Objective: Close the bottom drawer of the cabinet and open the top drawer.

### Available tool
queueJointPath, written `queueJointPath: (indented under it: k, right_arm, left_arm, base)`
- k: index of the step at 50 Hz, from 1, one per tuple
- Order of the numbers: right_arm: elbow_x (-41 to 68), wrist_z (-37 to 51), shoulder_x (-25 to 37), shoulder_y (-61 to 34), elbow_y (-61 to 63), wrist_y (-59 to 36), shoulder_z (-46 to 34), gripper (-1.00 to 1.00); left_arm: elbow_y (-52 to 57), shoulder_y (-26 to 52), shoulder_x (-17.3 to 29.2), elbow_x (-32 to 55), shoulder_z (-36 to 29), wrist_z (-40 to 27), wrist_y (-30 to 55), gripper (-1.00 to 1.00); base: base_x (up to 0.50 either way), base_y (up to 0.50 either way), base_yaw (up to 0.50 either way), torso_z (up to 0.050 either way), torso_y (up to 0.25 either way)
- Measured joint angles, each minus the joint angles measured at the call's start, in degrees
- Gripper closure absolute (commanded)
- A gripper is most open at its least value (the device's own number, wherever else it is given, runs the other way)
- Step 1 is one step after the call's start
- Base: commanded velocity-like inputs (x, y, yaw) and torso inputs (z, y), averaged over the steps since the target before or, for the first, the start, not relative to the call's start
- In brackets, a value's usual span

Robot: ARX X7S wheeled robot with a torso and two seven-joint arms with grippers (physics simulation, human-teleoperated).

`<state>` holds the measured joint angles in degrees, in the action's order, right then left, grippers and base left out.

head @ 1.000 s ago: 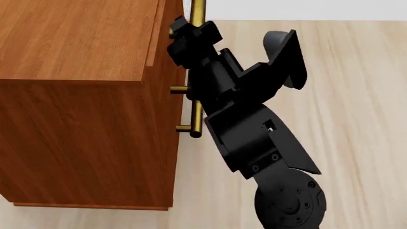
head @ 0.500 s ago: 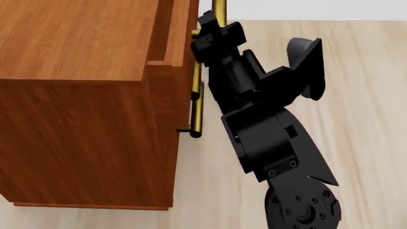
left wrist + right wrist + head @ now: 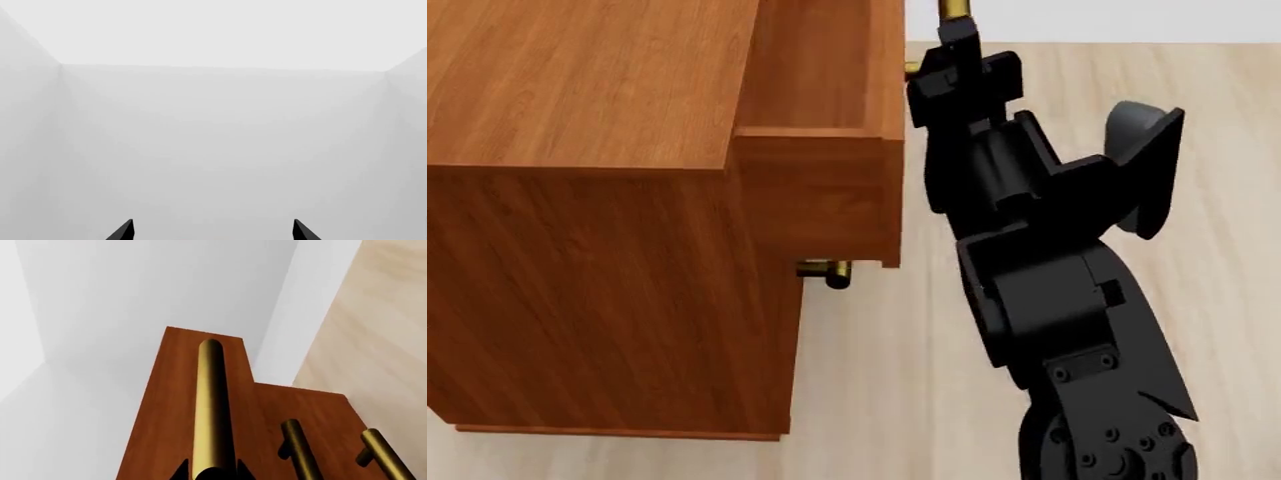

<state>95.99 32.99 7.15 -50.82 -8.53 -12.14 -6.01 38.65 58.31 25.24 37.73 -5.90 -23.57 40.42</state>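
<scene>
The right arm [image 3: 1068, 300] is matte black throughout, built from blocky, faceted housings joined end to end. Its lowest visible segment ends in a round joint cap ringed with small dark screws [image 3: 1108, 440], and a few more screw heads dot the flat panel just above it. The side of the middle housing is plain black. A rounded, cup-like black shell [image 3: 1148, 165] juts from the upper part of the arm. The right gripper [image 3: 958, 75] is black and angular too. In the left wrist view, the left gripper's fingertips [image 3: 123, 231] show as two slim black pointed wedges.
</scene>
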Motion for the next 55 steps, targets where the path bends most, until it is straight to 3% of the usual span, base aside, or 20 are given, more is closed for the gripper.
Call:
queueJointPath:
  k: [34,35,55]
  right_arm:
    - [3.58,-0.84,1.40,0.98,0.33,3.03,1.21,1.00]
    - [3.61,-0.84,1.42,1.00,0.35,3.06,1.19,-1.00]
    - [2.40,-2.41,2.22,1.26,3.84,3.18,0.63,-1.00]
  left_arm:
    - [0.00,0.67,0.22,0.50,-0.62,-0.57,0.06,-1.00]
    - [-0.03,0.67,0.22,0.49,-0.65,-0.57,0.03,-1.00]
    - [-0.33,0.87,0.28,0.52,-1.05,-0.74,-0.31,-1.00]
  base:
    - [-0.01,0.00,0.00,0.001,0.005]
    - [-0.02,0.00,0.00,0.000,0.000]
    - [0.00,0.00,0.00,0.001,0.002]
